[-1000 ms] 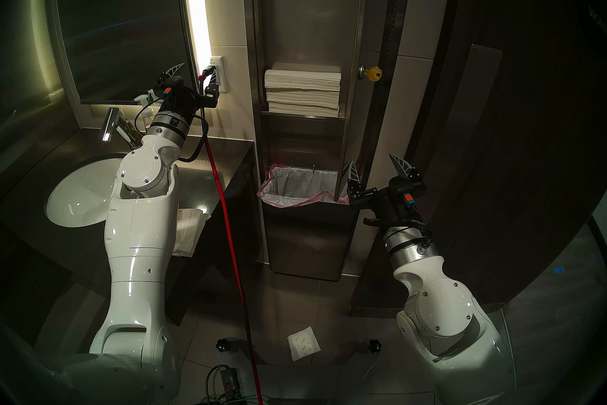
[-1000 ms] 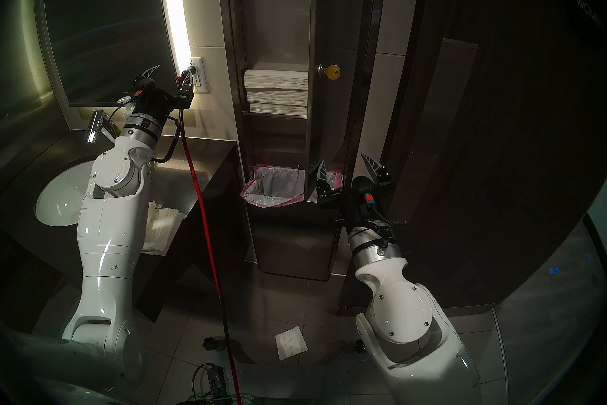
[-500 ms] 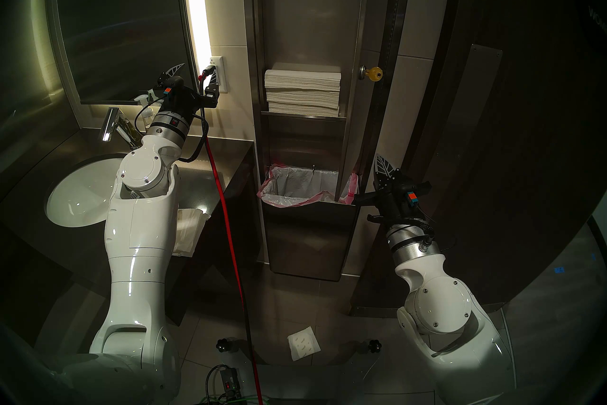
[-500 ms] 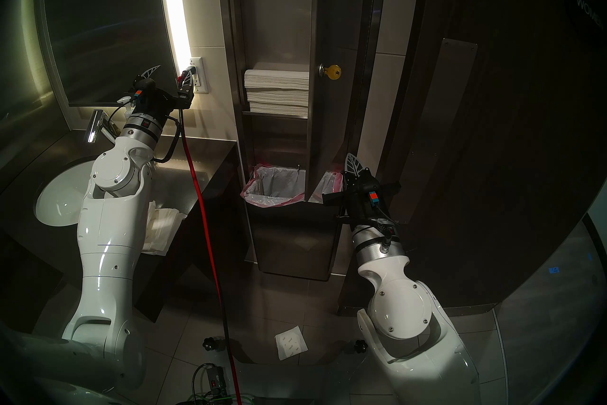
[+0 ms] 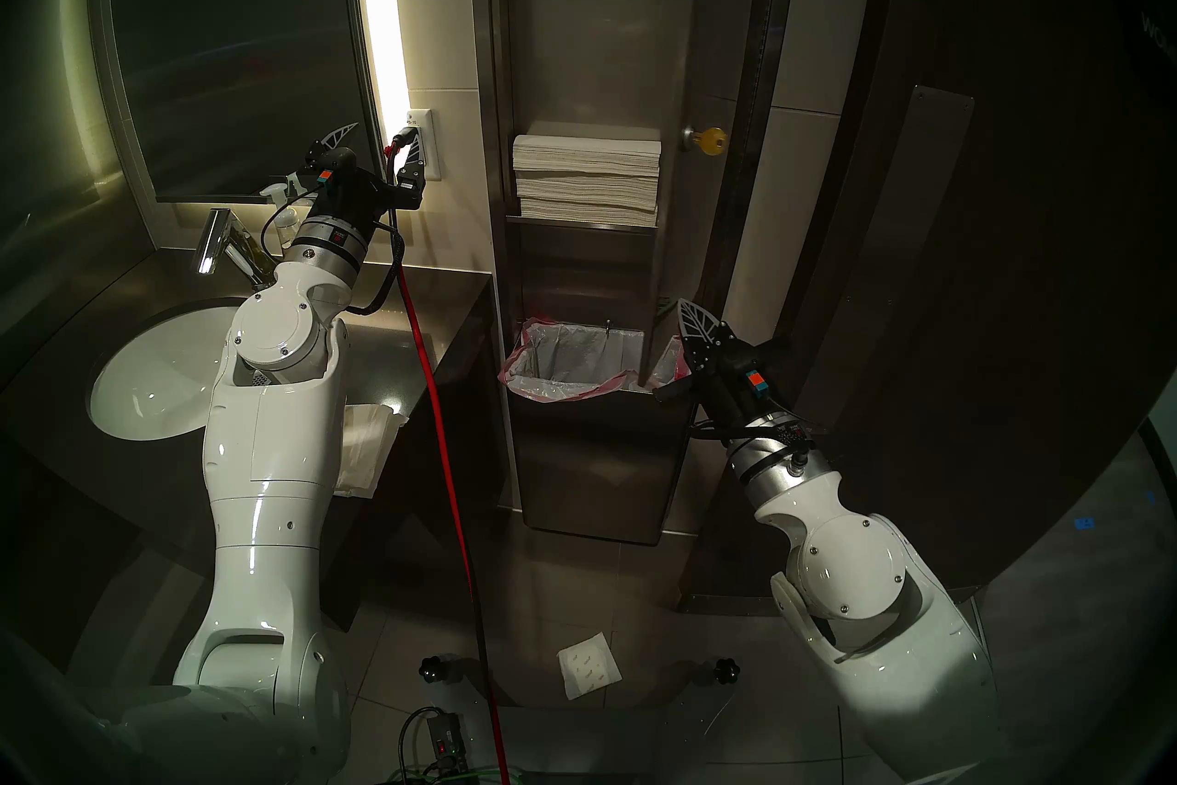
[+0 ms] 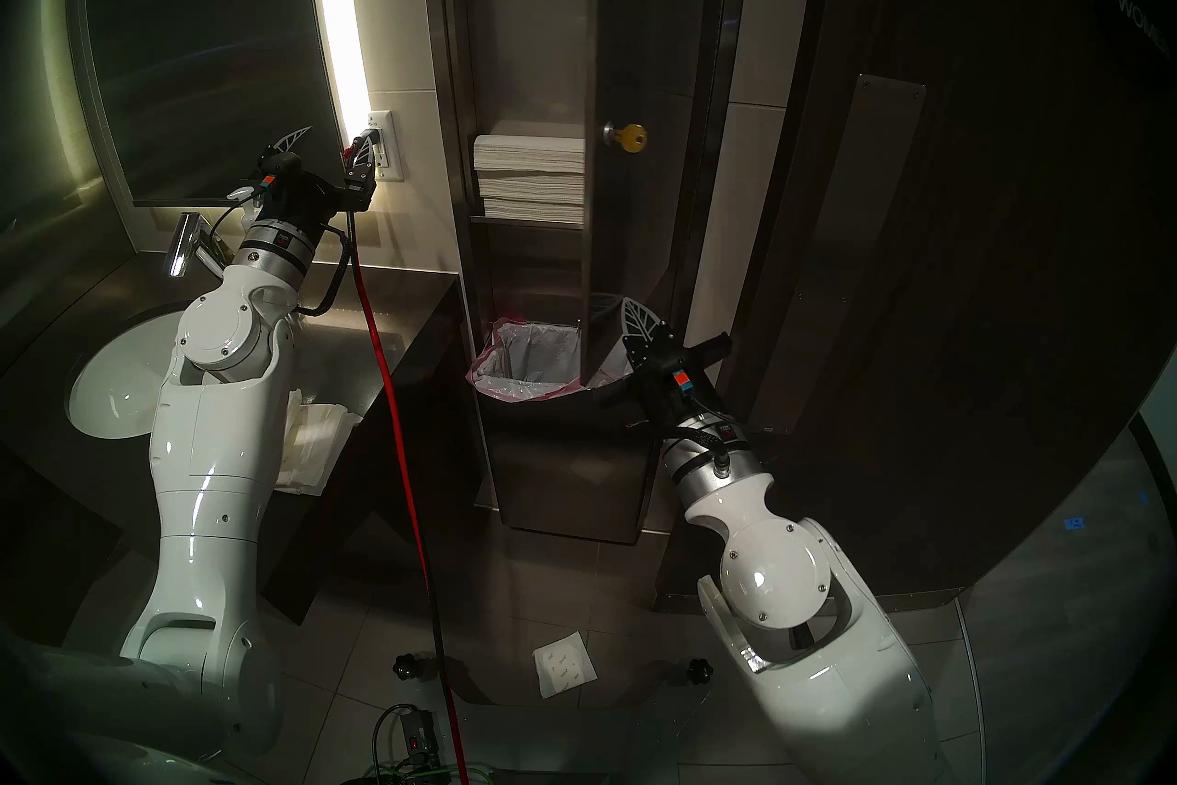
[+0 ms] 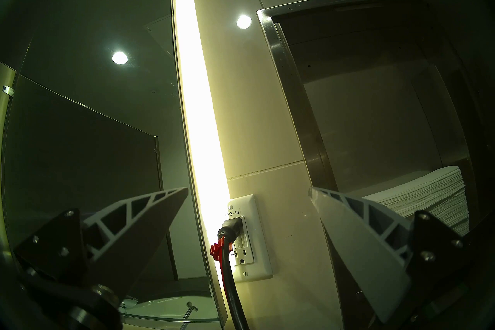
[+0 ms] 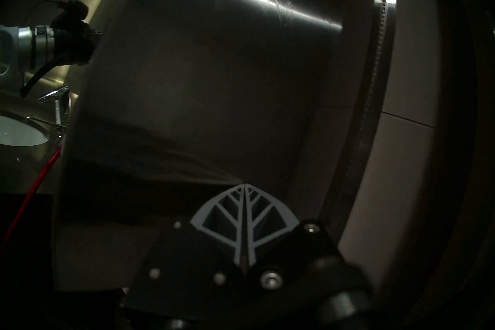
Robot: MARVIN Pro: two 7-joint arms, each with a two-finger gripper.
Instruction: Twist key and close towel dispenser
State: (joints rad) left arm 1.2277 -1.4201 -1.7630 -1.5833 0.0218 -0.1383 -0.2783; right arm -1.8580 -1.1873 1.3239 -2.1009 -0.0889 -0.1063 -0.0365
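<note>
The towel dispenser (image 5: 498,127) is a tall steel wall cabinet with its long door (image 5: 707,32) part open, hinged on the right. The brass key (image 5: 711,140) sticks out of the round silver lock (image 5: 690,137) on the door's outer face; it also shows in the head stereo right view (image 6: 634,137). My right gripper (image 5: 689,313) is shut and empty, its tips against the lower outer face of the door (image 8: 201,80), well below the key. My left gripper (image 5: 376,143) is open and empty by the wall outlet (image 7: 245,235). Paper towels (image 5: 586,172) and a pink-edged bin liner (image 5: 560,392) show inside.
A red cable (image 5: 439,414) runs from the outlet down across the floor. The sink (image 5: 146,376) and faucet (image 5: 213,248) are on the left under the mirror (image 5: 229,32). A dark wood door with a steel push plate (image 5: 917,255) stands right. A paper sheet (image 5: 587,672) and black knobs (image 5: 431,669) lie on the floor.
My right gripper has shut, turned and moved left against the door. The door has swung left towards the cabinet, carrying the key with it. The left arm has not moved.
</note>
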